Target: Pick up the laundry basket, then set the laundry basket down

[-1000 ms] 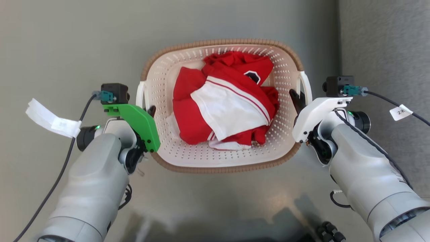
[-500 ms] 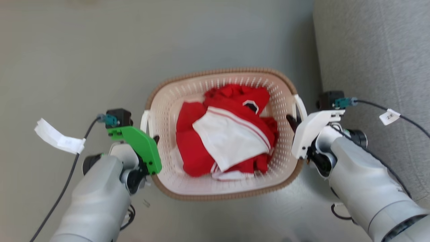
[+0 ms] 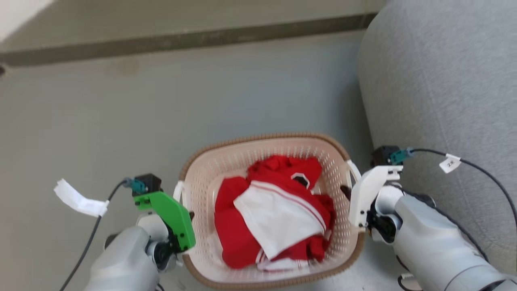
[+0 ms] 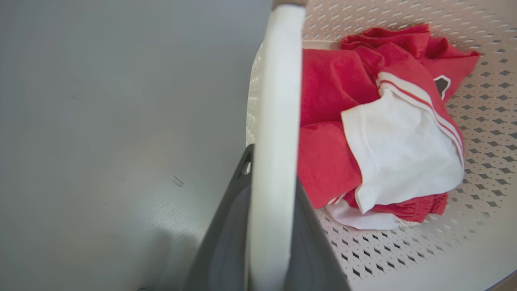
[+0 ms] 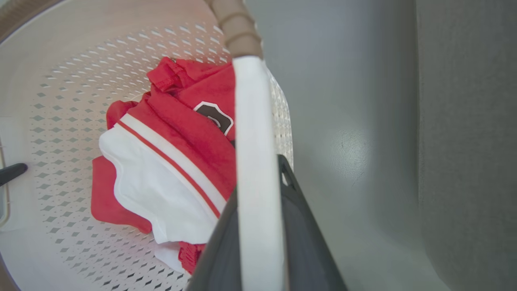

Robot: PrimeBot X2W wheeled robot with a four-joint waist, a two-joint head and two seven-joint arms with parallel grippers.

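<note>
The laundry basket [image 3: 262, 140], cream with perforated walls and a brown woven-look rim, sits low in the head view between my two arms. Red and white clothes [image 3: 278, 214] lie heaped inside it. My left gripper [image 3: 188, 216], under a green cover, is shut on the basket's left white handle [image 4: 274, 121], whose bar runs between the dark fingers [image 4: 226, 242]. My right gripper [image 3: 345, 190] is shut on the right white handle [image 5: 254, 141], dark fingers [image 5: 307, 242] on either side of the bar. A dark fingertip [image 5: 12, 171] of the left gripper shows across the basket.
A large grey upholstered piece [image 3: 436, 81] stands close on the basket's right. Grey floor [image 3: 121, 121] spreads to the left and ahead, up to a dark baseboard strip [image 3: 181, 38]. A white tag [image 3: 78, 200] hangs on the left arm's cable.
The head camera has moved: the whole picture has slid down, bringing in more floor, the baseboard and the grey upholstery. Both grippers have stayed on the basket's handles.
</note>
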